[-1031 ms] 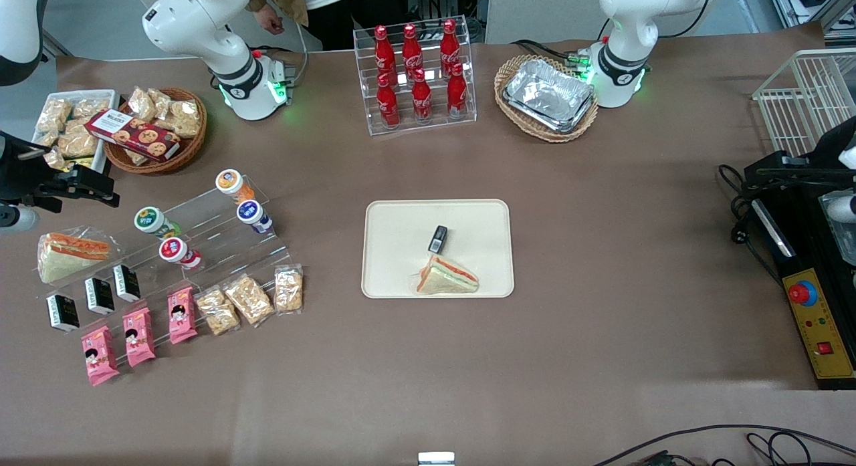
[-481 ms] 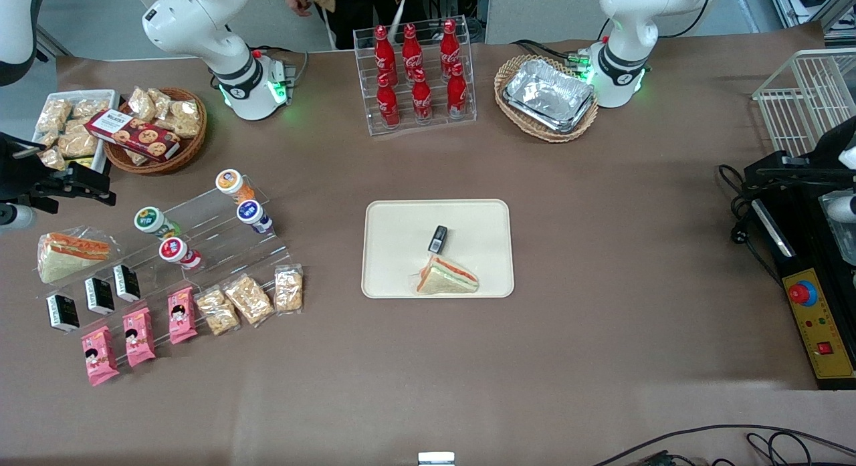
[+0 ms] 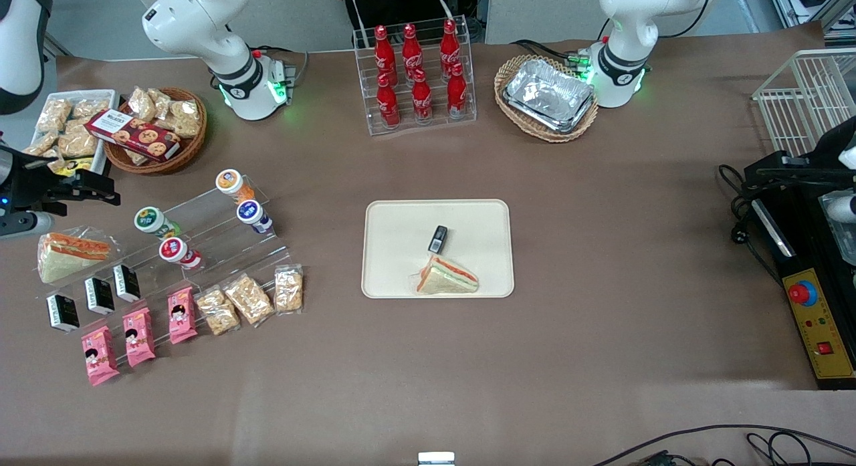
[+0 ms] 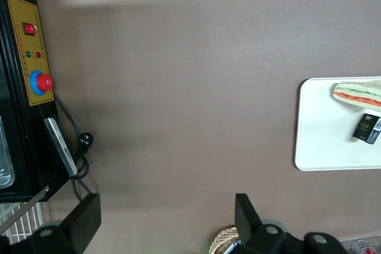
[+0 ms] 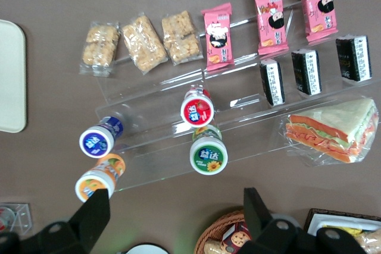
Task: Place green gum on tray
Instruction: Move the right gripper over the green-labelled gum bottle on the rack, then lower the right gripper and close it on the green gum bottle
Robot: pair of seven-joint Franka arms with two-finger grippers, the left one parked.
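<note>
- Green gum [image 3: 150, 219] sits on clear stepped rack [image 3: 221, 233], one of 4 jars: orange [image 3: 229, 181], blue [image 3: 249, 212], red [image 3: 173, 250].
- Tray [image 3: 394, 252] holds 1 sandwich [image 3: 447, 277], 1 dark pack [image 3: 438, 238].
- Claw [image 5: 175, 213] hovers above the rack, fingers apart, empty.

End effector [image 3: 100, 188] open, near green gum [image 3: 150, 220] on rack; tray [image 3: 394, 252] well apart.

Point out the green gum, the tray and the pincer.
green gum [image 5: 208, 156]: right wrist view, on its lid.
tray [image 3: 401, 232]: front view, on a bare part of its floor.
pincer [image 3: 110, 193]: front view, at the fingertips, above the table beside the snack tray, farther from the camera than the wrapped sandwich.
</note>
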